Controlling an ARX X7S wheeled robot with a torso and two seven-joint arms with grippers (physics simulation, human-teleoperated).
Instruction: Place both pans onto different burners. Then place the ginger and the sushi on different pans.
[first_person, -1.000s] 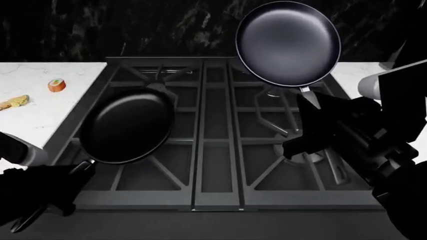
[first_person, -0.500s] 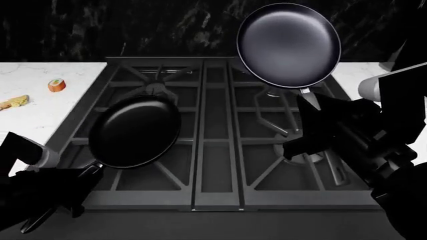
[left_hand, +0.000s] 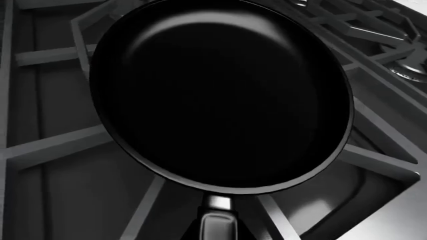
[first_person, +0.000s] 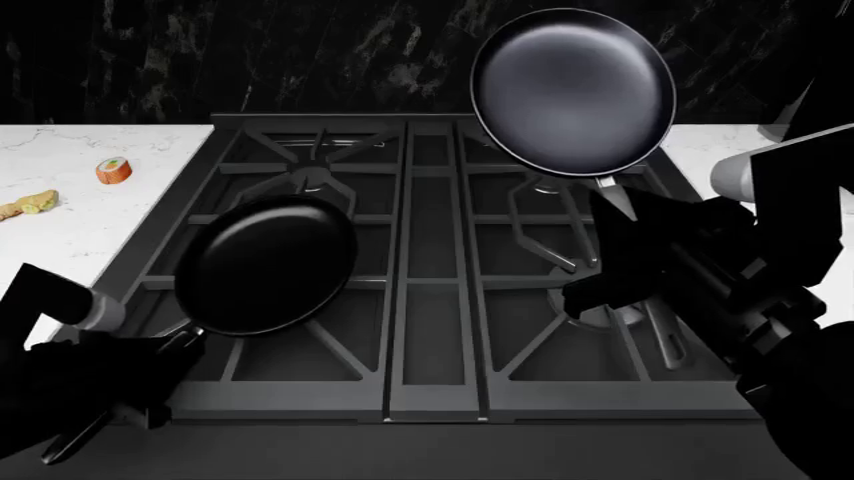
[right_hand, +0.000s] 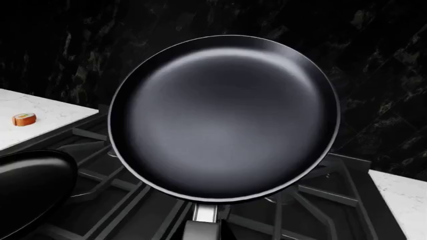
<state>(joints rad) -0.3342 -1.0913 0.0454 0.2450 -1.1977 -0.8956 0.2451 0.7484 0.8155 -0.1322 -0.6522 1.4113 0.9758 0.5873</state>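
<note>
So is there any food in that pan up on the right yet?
Empty: the right pan shows only bare dark surface. The sushi and ginger lie on the counter.

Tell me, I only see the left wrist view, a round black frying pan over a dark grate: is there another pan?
Observer: Yes; besides your left pan, the right gripper holds a second round black frying pan tilted above the back right of the dark grey stove.
Operator: Any food?
Observer: A small round orange sushi roll lies on the white marble counter, left of the stove.
Operator: Anything else?
Observer: A knobbly yellowish-tan ginger lump lies near it, nearer the robot.
</note>
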